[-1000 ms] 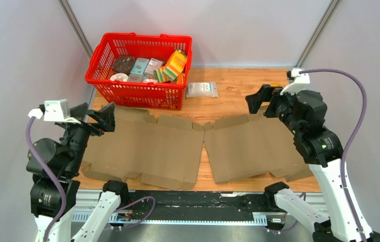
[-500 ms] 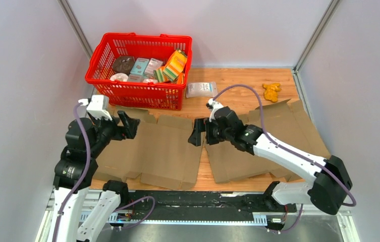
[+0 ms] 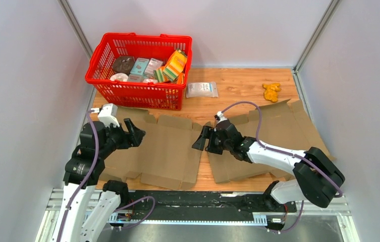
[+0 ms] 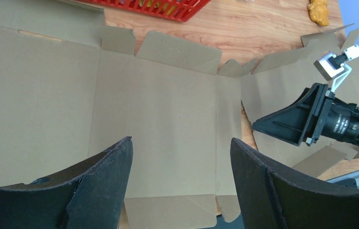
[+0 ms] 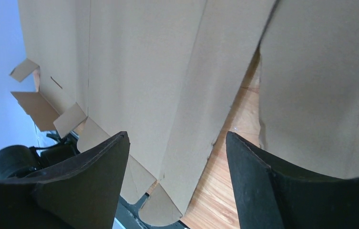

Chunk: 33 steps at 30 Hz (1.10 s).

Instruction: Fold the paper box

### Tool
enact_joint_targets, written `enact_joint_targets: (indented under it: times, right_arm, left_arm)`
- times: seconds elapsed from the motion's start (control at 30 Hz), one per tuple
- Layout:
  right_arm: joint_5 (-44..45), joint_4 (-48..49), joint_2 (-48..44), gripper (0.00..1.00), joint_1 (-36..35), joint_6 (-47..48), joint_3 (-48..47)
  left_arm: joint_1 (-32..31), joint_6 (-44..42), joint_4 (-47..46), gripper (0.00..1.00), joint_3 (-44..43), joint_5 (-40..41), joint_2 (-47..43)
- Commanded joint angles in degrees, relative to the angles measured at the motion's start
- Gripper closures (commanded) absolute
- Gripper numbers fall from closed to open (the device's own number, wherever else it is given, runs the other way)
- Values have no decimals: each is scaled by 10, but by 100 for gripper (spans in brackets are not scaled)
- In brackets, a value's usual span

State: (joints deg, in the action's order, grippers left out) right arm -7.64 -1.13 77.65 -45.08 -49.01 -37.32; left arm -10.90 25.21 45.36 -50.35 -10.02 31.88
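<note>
Found two boxes lying flat and unfolded side by side on the table (image 3: 238, 88): the left box (image 3: 162, 146) in front of the basket (image 3: 137, 95), the right box (image 3: 273, 133) just beside it. Saw the left gripper (image 3: 138, 132) spread wide above the left box, holding nothing. Saw the right gripper (image 3: 201, 139) spread too, low over the gap between the boxes. Could not tell whether it touched cardboard.

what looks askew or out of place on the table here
The right cardboard blank lies skewed, rotated against the squarely laid left cardboard blank, leaving a wedge-shaped gap between them. A white packet lies loose beside the red basket.
</note>
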Motion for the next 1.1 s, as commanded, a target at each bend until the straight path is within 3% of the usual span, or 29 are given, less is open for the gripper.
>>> enact_joint_targets:
  times: [0.0,0.1,0.33,0.47,0.53,0.57,0.6,0.73,0.87,1.07]
  right_arm:
    - [21,102,14,24,10,-71,33]
    - [1,172,50,27,17,-106,63]
    - [-40,301,150,50,17,-121,76]
    - [-56,383,191,79,17,-144,75]
    - [-52,387,199,88,17,-144,68]
    - [-50,382,198,100,17,-139,67]
    - [-48,376,194,100,17,-133,66]
    - [-19,266,112,100,12,-50,48]
    - [64,34,-67,100,7,-7,51]
    - [120,-220,-255,100,7,-13,73]
  left_arm:
    - [-2,19,-4,18,-4,-7,-7]
    - [-1,29,-3,19,-1,4,-19]
    - [-2,40,0,19,-5,27,-45]
    - [-1,45,2,20,-6,33,-52]
    - [-1,47,2,20,-5,37,-54]
    - [-1,47,2,21,-6,36,-55]
    - [-2,47,2,21,-8,36,-55]
    - [-2,43,7,21,-14,39,-54]
    - [-1,40,5,21,-12,46,-57]
    - [-1,50,-21,21,7,42,-50]
